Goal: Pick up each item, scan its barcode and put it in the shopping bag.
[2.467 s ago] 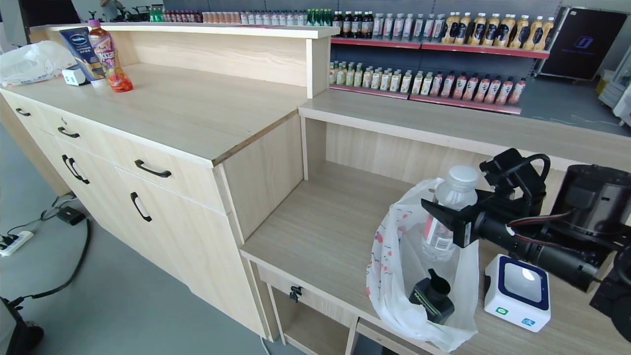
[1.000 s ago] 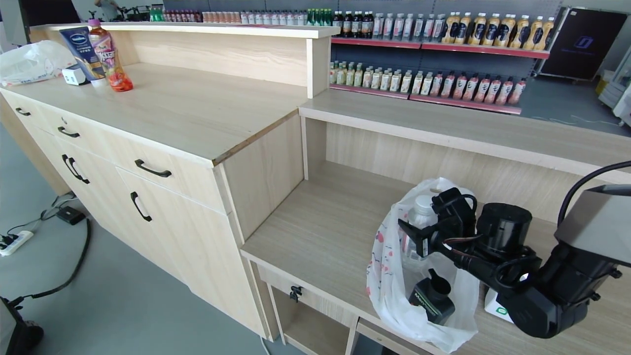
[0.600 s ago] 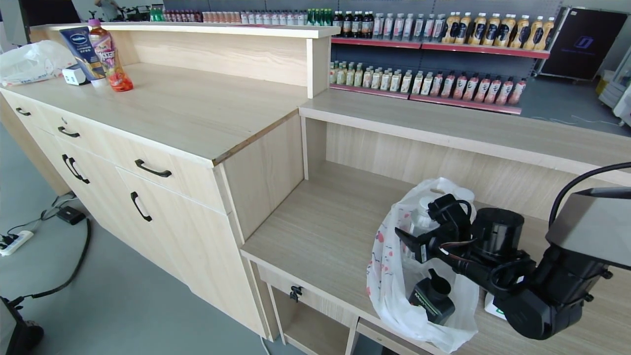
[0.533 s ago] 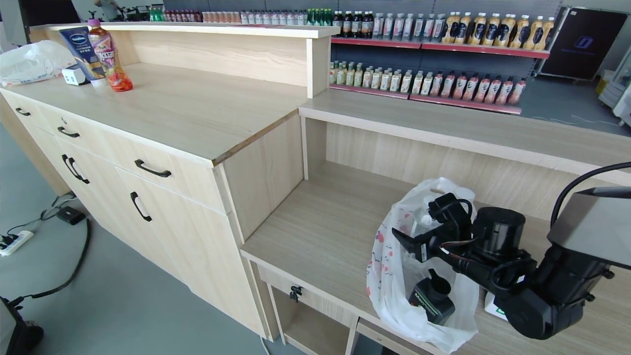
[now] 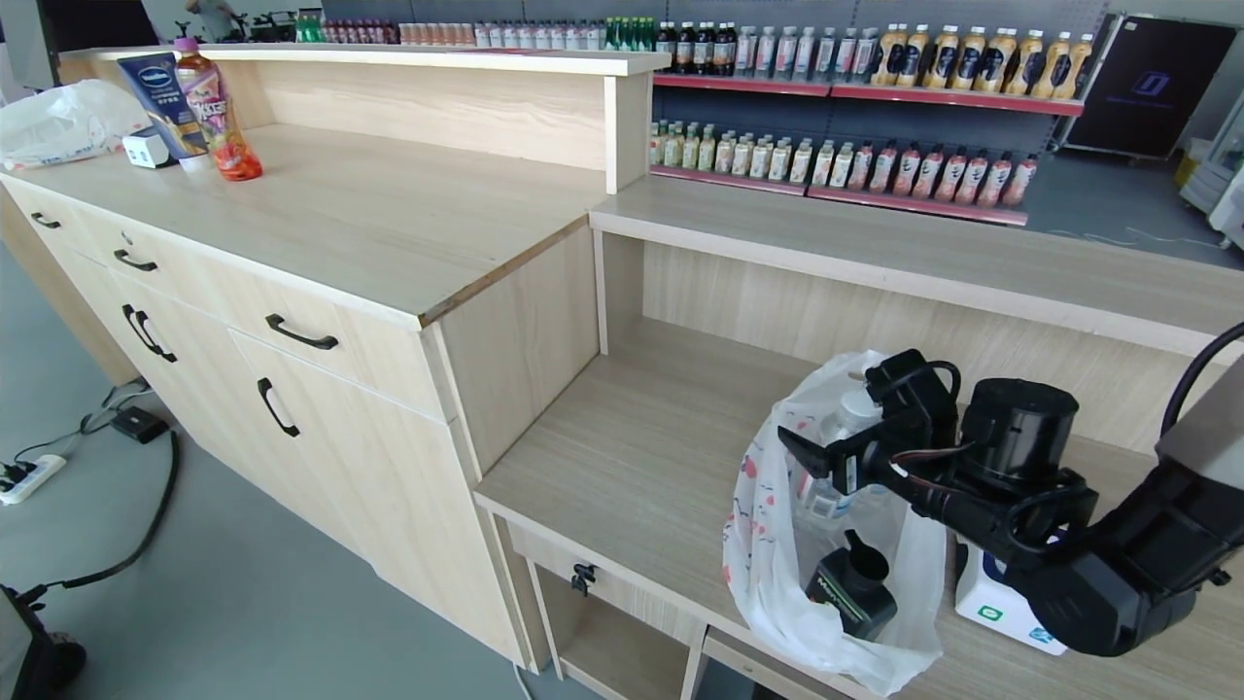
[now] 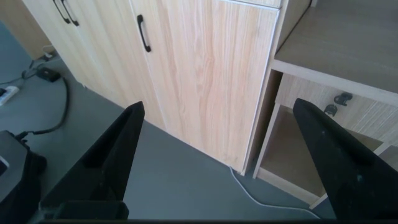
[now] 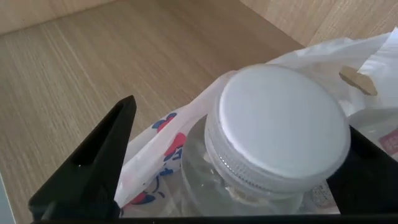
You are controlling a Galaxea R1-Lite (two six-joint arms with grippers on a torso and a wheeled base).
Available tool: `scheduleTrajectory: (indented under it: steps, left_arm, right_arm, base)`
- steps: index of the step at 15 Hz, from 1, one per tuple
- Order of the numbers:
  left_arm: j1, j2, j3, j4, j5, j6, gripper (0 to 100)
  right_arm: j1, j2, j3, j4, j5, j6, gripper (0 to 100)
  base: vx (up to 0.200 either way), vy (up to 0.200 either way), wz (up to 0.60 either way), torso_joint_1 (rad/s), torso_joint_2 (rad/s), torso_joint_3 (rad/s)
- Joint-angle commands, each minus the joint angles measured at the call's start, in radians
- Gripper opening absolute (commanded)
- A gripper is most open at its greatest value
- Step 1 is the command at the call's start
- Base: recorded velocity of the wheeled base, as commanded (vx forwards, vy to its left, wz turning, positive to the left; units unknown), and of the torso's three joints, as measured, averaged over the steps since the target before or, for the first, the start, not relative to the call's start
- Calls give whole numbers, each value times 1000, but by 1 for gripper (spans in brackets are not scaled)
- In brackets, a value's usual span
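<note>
CHECKOUT SURFACE: My right pincer (image 7: 239, 115) hangs over the mouth of the white printed shopping bag (image 5: 768, 544). The jaws are spread wide either side of a clear water bottle (image 5: 853, 403) and grip nothing. One finger stands plainly apart from the bottle's white cap (image 7: 280, 127); whether the other touches it, can't tell. The bottle sits roughly upright inside the bag, body showing through the thin plastic.

Lower in the same bag lies a black pump bottle (image 5: 850, 588), nozzle up. The bag stands on the lower wooden surface (image 5: 632, 447), near its front edge. Just beside it, on my right, is a white scanner box w/ blue-rimmed window (image 5: 996, 608), partly behind my arm.

My left pincer (image 6: 219, 104) is also wide open and empty. It hangs above the grey floor (image 6: 155, 186), in front of the pale cabinet doors (image 6: 205, 68).

Well apart, at the far left end of the upper surface (image 5: 389, 224), are an orange drink bottle (image 5: 216, 112), a blue tube (image 5: 160, 92), a small white box (image 5: 146, 149) and another plastic bag (image 5: 58, 122). Shelves of bottled drinks (image 5: 836, 160) line the bkgd.
</note>
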Motion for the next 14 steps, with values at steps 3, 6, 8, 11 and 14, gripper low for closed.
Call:
scheduleTrajectory:
  steps: [3, 6, 8, 11, 14]
  left_arm:
    - [0, 0, 0, 0, 0, -1, 100]
    - [0, 0, 0, 0, 0, 1, 100]
    - [0, 0, 0, 0, 0, -1, 100]
    - [0, 0, 0, 0, 0, -1, 100]
    - [0, 0, 0, 0, 0, 1, 100]
  right_arm:
    - [11, -177, -25, 82, 1, -5, 100]
    - [9, -377, -39, 205, 16, -23, 100]
    - [-32, -472, -33, 262, 13, -181, 100]
    - [-87, -576, -113, 377, 10, -232, 100]
    - [-113, -683, -369, 754, -128, -143, 100]
  base:
    - [0, 0, 0, 0, 0, 0]
    - [0, 0, 0, 0, 0, 0]
    - [0, 0, 0, 0, 0, 0]
    - [0, 0, -600, -149, 369, 232]
    - [0, 0, -600, -193, 535, 318]
